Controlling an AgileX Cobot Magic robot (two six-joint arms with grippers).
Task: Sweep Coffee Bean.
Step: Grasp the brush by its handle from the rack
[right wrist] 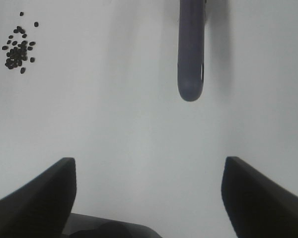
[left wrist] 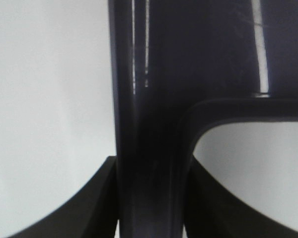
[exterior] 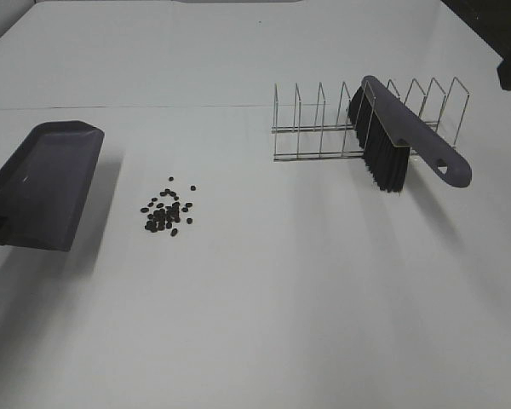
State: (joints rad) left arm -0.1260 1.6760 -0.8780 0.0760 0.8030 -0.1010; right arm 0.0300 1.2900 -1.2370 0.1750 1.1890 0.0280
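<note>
Dustpan (exterior: pixel 47 183) in L jaws' pinch, R jaws spread; coffee beans (exterior: pixel 166 211) roundish clump, no axis.

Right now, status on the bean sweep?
Left gripper shut on dustpan handle. Right gripper open, empty, brush handle ahead. Coffee beans in one loose pile, unswept. Brush leaning in wire rack; nothing between dustpan and beans.

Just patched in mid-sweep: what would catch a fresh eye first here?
The dark cluster of coffee beans on the bare white table, left of centre, stands out first. Left of it is the purple dustpan, its handle clamped in the left gripper. On the right the brush leans in the wire rack, bristles down, with the open right gripper short of its handle tip.
</note>
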